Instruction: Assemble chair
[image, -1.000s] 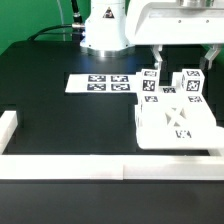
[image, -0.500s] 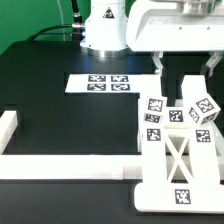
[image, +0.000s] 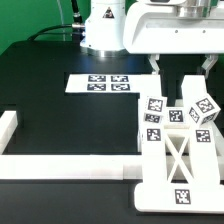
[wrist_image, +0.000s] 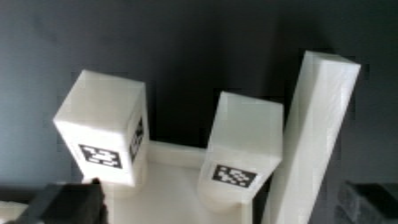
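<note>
We see the chair (image: 178, 145) in the lower right of the exterior view, a cluster of chunky white plastic parts with black-and-white square tags. It stands on the black surface (image: 70, 125) and reaches over the long white border rail (image: 65, 166) that runs along the lower edge of the frame. Its front face shows an X-shaped brace (image: 178, 156) with a tag below it, and several tagged blocks (image: 203, 109) rise at its top, one of them tilted. Another short white rail (image: 7, 127) sits at the left edge of the frame.

Above the chair, at the upper right of the exterior view, we see the robot arm's white body. The gripper (image: 182, 68) hangs there with its fingers (image: 157, 66) spread wide apart, one toward the middle of the frame and one at the right edge. Nothing is clamped between them, and we see the fingertips level with the top of the chair.

The marker board (image: 100, 83) lies flat on the surface at the centre left of the exterior view, its right end reaching the chair in the view, in front of the robot's white base (image: 103, 30).

In the wrist view we look down on upright white chair bars (wrist_image: 107, 125), two of them carrying tags near their lower ends, against the dark surface.
</note>
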